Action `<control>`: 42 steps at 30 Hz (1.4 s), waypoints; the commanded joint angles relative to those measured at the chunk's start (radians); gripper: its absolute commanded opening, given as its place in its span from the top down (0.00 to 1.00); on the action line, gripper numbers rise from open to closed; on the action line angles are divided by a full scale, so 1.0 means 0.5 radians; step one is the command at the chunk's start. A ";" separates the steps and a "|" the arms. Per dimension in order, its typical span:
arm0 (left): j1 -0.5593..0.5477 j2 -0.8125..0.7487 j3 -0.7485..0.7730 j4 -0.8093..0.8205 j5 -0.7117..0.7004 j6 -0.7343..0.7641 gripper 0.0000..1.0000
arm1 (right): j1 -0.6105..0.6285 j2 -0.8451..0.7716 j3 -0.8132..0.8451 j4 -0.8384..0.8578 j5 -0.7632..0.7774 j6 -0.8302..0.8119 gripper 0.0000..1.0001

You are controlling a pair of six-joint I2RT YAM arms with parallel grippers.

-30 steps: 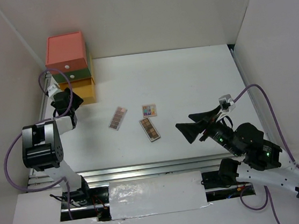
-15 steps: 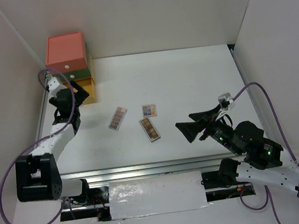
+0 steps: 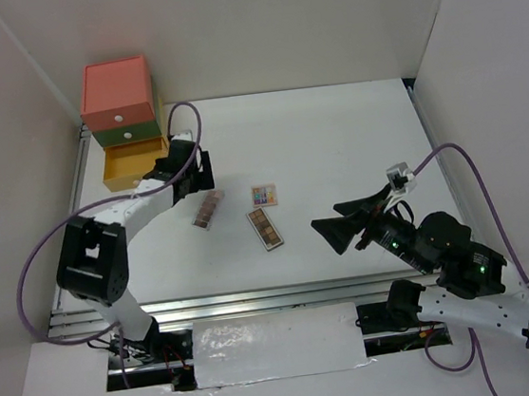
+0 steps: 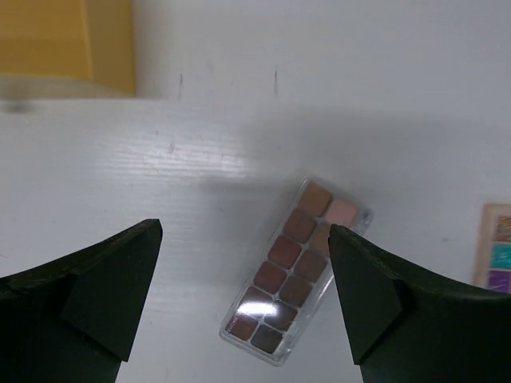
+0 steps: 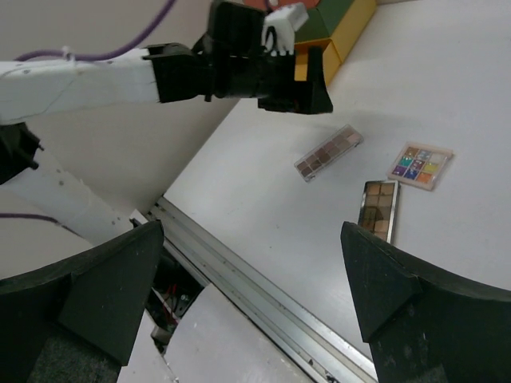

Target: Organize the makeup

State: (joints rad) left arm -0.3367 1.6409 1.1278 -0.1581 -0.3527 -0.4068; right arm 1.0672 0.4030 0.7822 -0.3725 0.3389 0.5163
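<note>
Left fingers point(image 3: 201, 174): spread apart, empty, above the white worktop point(image 3: 334, 133), just far-left of the pinkish palette.
Right fingers point(image 3: 335, 230): spread wide, empty, near right, well apart from all palettes.
Pinkish rectangular eyeshadow palette point(image 4: 295, 267): clear case, two rows of brown-to-pale-pink pans; flat, slanted, centre-left.
Small multicolour eyeshadow palette point(image 3: 264, 195): peach frame, bright pans; just right of the pinkish one.
Brown rectangular eyeshadow palette point(image 3: 265, 228): tan and brown pans; near side of the multicolour one, not touching.
Coral, green and yellow stacked drawer box point(image 3: 119, 109): far left; yellow drawer pulled out.
</note>
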 commanded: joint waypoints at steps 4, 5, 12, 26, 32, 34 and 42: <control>-0.041 0.255 0.186 -0.248 0.122 0.160 0.01 | -0.002 -0.005 0.098 -0.132 -0.046 0.090 0.00; -0.060 0.274 0.189 -0.245 0.119 0.166 0.01 | -0.002 -0.011 0.098 -0.154 -0.046 0.096 0.00; -0.078 0.403 0.141 -0.273 0.168 0.157 0.00 | -0.002 -0.027 0.138 -0.224 -0.073 0.145 0.00; -0.103 0.406 0.018 -0.224 0.408 0.151 0.01 | -0.005 -0.057 0.135 -0.249 -0.138 0.231 0.00; -0.131 0.455 0.024 -0.297 0.304 0.133 0.01 | -0.002 -0.073 0.138 -0.264 -0.159 0.253 0.00; -0.134 0.492 0.045 -0.334 0.249 0.099 0.03 | -0.002 -0.079 0.135 -0.264 -0.166 0.256 0.00; -0.131 0.630 0.162 -0.454 0.273 0.047 0.25 | -0.002 -0.103 0.160 -0.301 -0.153 0.259 0.00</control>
State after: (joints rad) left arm -0.4000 1.8904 1.2076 -0.3031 -0.2031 -0.3759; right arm 1.0672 0.3611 0.8154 -0.5053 0.2676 0.6388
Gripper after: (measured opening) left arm 0.779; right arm 0.997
